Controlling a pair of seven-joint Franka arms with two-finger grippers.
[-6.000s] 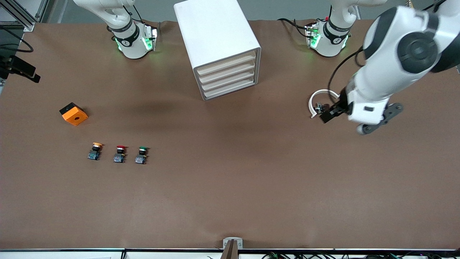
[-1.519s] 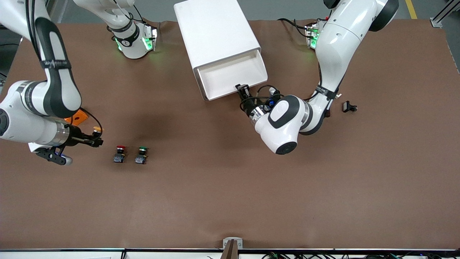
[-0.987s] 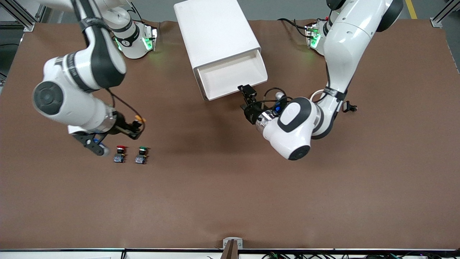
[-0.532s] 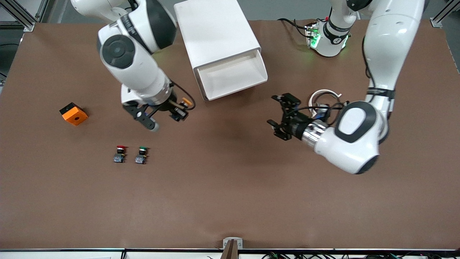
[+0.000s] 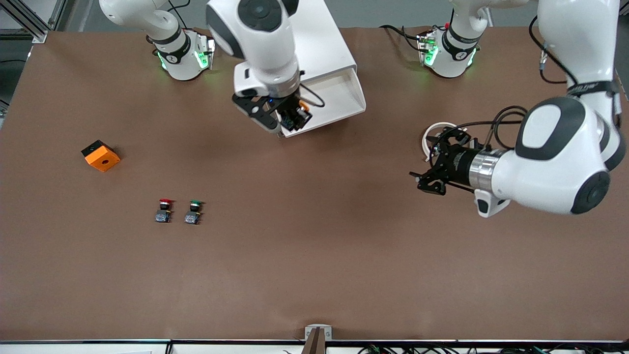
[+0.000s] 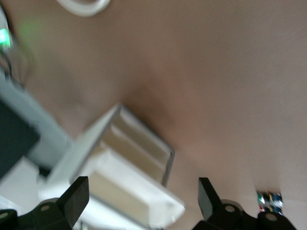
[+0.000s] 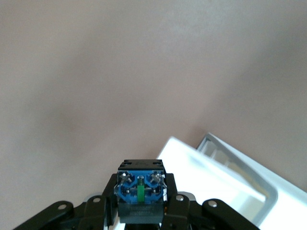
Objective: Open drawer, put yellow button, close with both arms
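The white cabinet (image 5: 314,39) stands at the back middle with its uppermost drawer (image 5: 339,96) pulled open, showing a white tray. My right gripper (image 5: 295,117) is shut on the yellow button (image 5: 303,104) and holds it over the open drawer's front edge. In the right wrist view the button's blue base (image 7: 140,188) faces the camera, with the drawer's corner (image 7: 225,191) to its right. My left gripper (image 5: 428,160) is open and empty over bare table toward the left arm's end. The left wrist view shows its fingers (image 6: 72,199) spread wide, with the cabinet (image 6: 120,177) farther off.
A red-capped switch (image 5: 164,210) and a green-capped switch (image 5: 193,212) stand side by side toward the right arm's end. An orange block (image 5: 100,155) lies farther from the front camera than they do. A white ring (image 5: 432,133) lies on the table by my left gripper.
My right gripper has carried the yellow button from over the table to over the open drawer. My left gripper has drawn farther away from the drawer, toward its own end, still open.
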